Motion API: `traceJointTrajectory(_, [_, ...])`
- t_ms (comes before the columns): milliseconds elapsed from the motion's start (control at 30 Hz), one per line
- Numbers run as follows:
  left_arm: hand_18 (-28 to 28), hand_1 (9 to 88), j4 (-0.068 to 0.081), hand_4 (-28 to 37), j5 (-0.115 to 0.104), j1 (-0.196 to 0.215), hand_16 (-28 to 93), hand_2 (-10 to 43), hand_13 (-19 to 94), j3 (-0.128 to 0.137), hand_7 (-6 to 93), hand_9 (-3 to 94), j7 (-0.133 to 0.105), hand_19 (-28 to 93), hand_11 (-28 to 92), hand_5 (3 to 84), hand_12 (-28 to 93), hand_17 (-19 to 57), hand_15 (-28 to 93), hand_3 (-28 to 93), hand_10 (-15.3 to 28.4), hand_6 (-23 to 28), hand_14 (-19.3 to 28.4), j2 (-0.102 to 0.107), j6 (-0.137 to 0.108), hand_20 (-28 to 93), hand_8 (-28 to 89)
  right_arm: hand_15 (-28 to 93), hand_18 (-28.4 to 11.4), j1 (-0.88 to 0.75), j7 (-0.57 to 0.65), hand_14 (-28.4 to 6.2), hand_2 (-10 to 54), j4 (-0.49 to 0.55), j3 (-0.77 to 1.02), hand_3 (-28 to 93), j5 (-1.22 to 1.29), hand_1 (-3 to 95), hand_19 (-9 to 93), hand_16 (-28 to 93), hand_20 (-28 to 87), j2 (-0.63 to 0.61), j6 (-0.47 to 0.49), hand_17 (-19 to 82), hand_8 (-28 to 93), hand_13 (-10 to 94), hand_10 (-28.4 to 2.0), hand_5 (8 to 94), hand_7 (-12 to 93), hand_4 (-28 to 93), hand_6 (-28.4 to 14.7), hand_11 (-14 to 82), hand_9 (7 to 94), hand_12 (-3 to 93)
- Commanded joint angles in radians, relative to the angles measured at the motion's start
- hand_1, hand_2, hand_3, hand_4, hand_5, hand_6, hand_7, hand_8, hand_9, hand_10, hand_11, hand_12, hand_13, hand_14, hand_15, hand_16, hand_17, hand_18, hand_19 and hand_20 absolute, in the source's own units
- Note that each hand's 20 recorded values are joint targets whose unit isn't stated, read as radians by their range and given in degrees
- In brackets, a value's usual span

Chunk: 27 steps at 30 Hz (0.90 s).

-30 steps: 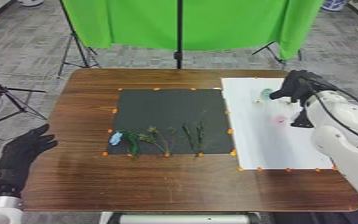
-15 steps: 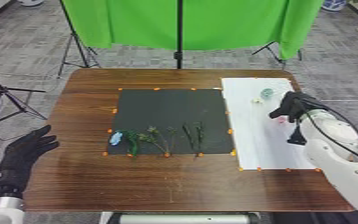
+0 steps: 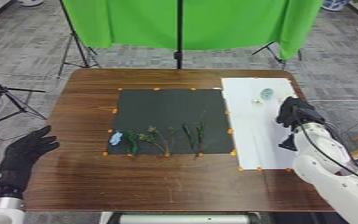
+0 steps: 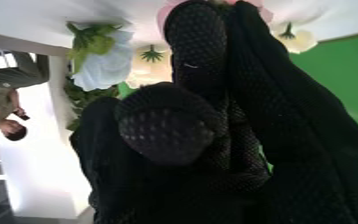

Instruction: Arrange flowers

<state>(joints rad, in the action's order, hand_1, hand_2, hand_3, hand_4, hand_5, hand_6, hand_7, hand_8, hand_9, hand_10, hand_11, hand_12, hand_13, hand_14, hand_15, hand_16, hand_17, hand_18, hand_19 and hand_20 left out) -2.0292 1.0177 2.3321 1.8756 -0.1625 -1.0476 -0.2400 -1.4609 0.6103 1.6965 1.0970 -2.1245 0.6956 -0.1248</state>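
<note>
Flowers [image 4: 109,62] with green sepals [image 4: 90,41] in right wrist view

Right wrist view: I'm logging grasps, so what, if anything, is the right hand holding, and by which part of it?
That cannot be told: the right hand covers the middle of the pink flower, hiding any hold on it.
</note>
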Motion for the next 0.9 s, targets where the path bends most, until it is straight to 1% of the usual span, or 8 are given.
traceJointTrajectory(33, [14.0, 24.4, -0.004, -28.3, 0.004, 0.024, -2, 14.4, 39, 0.008, 8.6, 44.4, 0.017, 17, 22, 44.0, 13, 10.8, 28, 63, 15.2, 7.8, 19.6, -0.006, 0.009, 21, -6, 56, -12.4, 0.103, -0.033, -0.1, -9.5, 0.128, 0.021, 57, 0.017, 63.5, 93, 37, 52, 0.014, -0.094, 64, 14, 92, -8.9, 78.8, 25, -14, -2.9, 13.8, 90.7, 47.4])
traceJointTrajectory(233, [14.0, 24.4, 0.004, -28.3, 0.005, 0.004, -2, 14.4, 39, -0.002, 8.6, 44.4, 0.024, 17, 23, 44.1, 13, 10.8, 28, 63, 15.2, 7.9, 19.6, 0.01, 0.017, 21, -6, 56, -12.2, 0.391, -0.119, 0.0, -9.5, 0.17, -0.157, 58, 0.066, 63.1, 93, 38, 52, 0.124, -0.138, 65, 14, 93, -9.1, 79.0, 26, -14, -2.9, 13.8, 91.2, 47.8])
traceJointTrajectory(400, [14.0, 24.4, 0.013, -28.3, 0.003, -0.015, -2, 14.3, 39, -0.012, 8.6, 44.4, 0.023, 17, 22, 44.1, 13, 10.8, 28, 63, 15.2, 7.9, 19.6, 0.023, 0.022, 21, -6, 56, -12.1, 0.564, -0.189, 0.0, -9.5, 0.079, -0.353, 58, 0.106, 62.9, 93, 38, 53, 0.318, -0.111, 65, 14, 93, -9.0, 78.9, 26, -14, -2.8, 13.6, 91.3, 48.0])
traceJointTrajectory(567, [13.9, 24.6, 0.029, -28.3, 0.006, -0.051, -2, 14.4, 39, -0.038, 8.6, 44.5, 0.02, 17, 23, 44.1, 13, 10.8, 28, 63, 15.2, 7.9, 19.6, 0.033, 0.028, 21, -6, 56, -12.0, 0.637, -0.235, 0.1, -9.5, -0.051, -0.487, 57, 0.109, 63.1, 93, 38, 53, 0.482, -0.065, 65, 14, 93, -8.8, 78.8, 26, -14, -2.6, 13.6, 91.3, 48.1])
traceJointTrajectory(633, [14.0, 24.6, 0.036, -28.3, -0.004, -0.069, -2, 15.0, 39, -0.056, 8.6, 44.5, 0.011, 17, 23, 44.1, 13, 10.8, 28, 62, 15.2, 7.9, 19.6, 0.037, 0.019, 21, -6, 56, -12.0, 0.645, -0.236, 0.1, -9.5, -0.097, -0.512, 58, 0.116, 62.9, 93, 38, 53, 0.533, -0.041, 65, 14, 93, -8.8, 78.7, 26, -14, -2.5, 13.5, 91.4, 48.0])
traceJointTrajectory(700, [14.0, 24.1, 0.044, -28.3, -0.01, -0.087, -2, 17.4, 39, -0.07, 8.5, 44.6, 0.002, 17, 22, 44.2, 13, 10.8, 28, 61, 15.3, 7.9, 19.7, 0.041, 0.022, 21, -6, 56, -12.0, 0.647, -0.231, 0.1, -9.5, -0.137, -0.537, 58, 0.119, 62.7, 93, 38, 53, 0.571, -0.026, 65, 14, 93, -8.7, 78.6, 26, -14, -2.5, 13.5, 91.3, 48.1])
traceJointTrajectory(800, [14.2, 23.0, 0.049, -28.3, -0.011, -0.098, -2, 22.3, 40, -0.074, 8.6, 45.2, -0.008, 17, 22, 44.5, 13, 10.8, 28, 59, 15.3, 7.8, 19.7, 0.042, 0.03, 21, -6, 56, -11.9, 0.642, -0.229, 0.1, -9.5, -0.187, -0.556, 57, 0.132, 63.0, 93, 38, 53, 0.616, 0.017, 65, 14, 93, -8.6, 78.5, 26, -15, -2.5, 13.5, 91.2, 48.2])
traceJointTrajectory(900, [14.2, 23.1, 0.054, -28.3, -0.018, -0.106, -2, 24.7, 40, -0.077, 8.6, 45.4, -0.018, 17, 22, 44.6, 13, 10.8, 28, 58, 15.3, 7.7, 19.7, 0.044, 0.022, 21, -6, 56, -11.9, 0.632, -0.22, 0.1, -9.5, -0.221, -0.584, 57, 0.118, 62.9, 93, 38, 53, 0.642, 0.035, 65, 14, 93, -8.6, 78.4, 27, -15, -2.4, 13.4, 91.1, 48.0])
